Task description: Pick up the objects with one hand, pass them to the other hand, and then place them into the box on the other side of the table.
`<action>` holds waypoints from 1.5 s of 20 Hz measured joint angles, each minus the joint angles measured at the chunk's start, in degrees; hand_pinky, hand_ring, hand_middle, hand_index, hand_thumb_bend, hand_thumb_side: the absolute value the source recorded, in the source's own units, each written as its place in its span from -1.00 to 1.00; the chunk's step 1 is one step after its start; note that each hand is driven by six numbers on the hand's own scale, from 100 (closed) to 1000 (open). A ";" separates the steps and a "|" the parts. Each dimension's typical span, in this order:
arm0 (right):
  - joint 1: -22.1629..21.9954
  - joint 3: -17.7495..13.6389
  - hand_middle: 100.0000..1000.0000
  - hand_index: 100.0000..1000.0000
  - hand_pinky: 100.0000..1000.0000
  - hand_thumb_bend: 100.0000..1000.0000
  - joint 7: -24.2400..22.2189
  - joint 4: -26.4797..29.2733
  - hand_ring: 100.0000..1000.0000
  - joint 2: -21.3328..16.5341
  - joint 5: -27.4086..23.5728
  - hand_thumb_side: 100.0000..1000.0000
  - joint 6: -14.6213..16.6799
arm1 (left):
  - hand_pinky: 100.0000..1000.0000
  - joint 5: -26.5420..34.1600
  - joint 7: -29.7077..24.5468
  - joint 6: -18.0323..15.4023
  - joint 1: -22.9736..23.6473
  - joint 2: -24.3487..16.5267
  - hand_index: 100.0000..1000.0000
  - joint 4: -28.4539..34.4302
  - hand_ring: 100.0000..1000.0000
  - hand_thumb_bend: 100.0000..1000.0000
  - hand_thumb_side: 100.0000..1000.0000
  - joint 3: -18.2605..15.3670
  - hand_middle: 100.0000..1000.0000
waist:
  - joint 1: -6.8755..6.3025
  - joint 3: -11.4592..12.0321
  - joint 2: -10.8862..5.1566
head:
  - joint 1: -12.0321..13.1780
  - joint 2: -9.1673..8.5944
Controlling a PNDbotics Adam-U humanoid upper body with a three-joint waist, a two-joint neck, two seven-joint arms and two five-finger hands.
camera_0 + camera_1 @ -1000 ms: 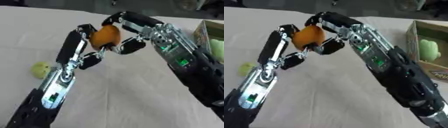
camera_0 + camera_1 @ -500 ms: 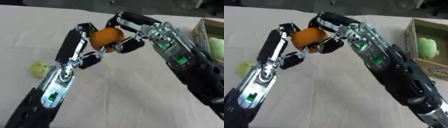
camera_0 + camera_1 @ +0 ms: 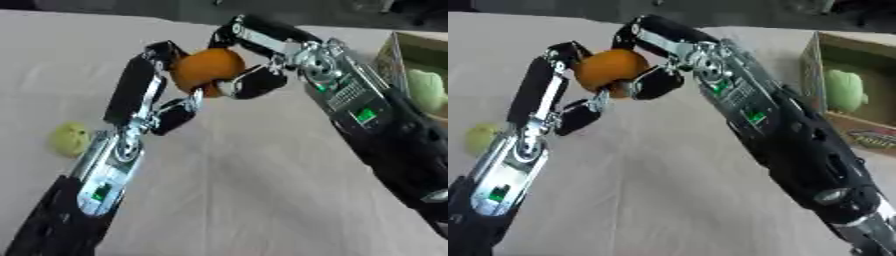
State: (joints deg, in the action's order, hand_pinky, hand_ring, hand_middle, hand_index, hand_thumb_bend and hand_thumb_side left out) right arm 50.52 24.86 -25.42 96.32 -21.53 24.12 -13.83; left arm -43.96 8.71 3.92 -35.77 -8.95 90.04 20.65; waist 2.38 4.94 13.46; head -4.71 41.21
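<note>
Two robot arms, mostly black with silver metal joints. The left hand [image 3: 144,92] has black padded fingers on silver linkages. The right hand [image 3: 662,55] looks alike. Each forearm carries a small glowing green panel.

My two hands [image 3: 153,85] [image 3: 262,60] cover much of the orange [image 3: 206,70]; its far side is hidden. The box [image 3: 837,60] at right is cut off by the picture's edge. The pale green thing [image 3: 843,90] inside and the yellow-green lump [image 3: 68,139] at left are too blurred to identify.
</note>
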 measured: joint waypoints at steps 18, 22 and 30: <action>-11.62 -16.21 -0.22 0.21 0.78 -1.00 10.89 10.05 0.57 -15.34 -12.82 -1.00 -10.02 | 0.26 2.90 -0.91 5.27 4.08 -9.23 0.52 1.58 0.33 -0.40 -0.46 -4.37 0.21 | -0.97 -0.64 0.00 | -3.90 0.01; -12.99 -20.05 -0.21 0.23 0.78 -1.00 15.16 6.60 0.58 -18.83 -13.86 -1.00 -11.12 | 0.25 4.77 -0.96 6.49 5.29 -12.46 0.51 3.41 0.32 -0.41 -0.48 -5.50 0.19 | -1.29 -0.67 0.00 | -5.51 0.00; -8.87 -23.68 -0.19 0.24 0.77 -1.00 19.96 -9.35 0.58 -18.39 -8.52 -1.00 -10.83 | 0.25 8.62 -0.39 8.87 7.63 -17.52 0.50 7.84 0.30 -0.46 -0.52 -8.27 0.17 | -1.67 -0.66 0.00 | -8.67 -0.06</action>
State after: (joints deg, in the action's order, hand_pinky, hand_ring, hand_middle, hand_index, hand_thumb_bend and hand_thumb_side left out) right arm 41.65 1.18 -5.46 86.96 -39.92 15.60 -24.66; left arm -35.34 8.32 12.79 -28.14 -26.47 97.89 12.38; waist 0.72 4.28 13.46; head -13.38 41.14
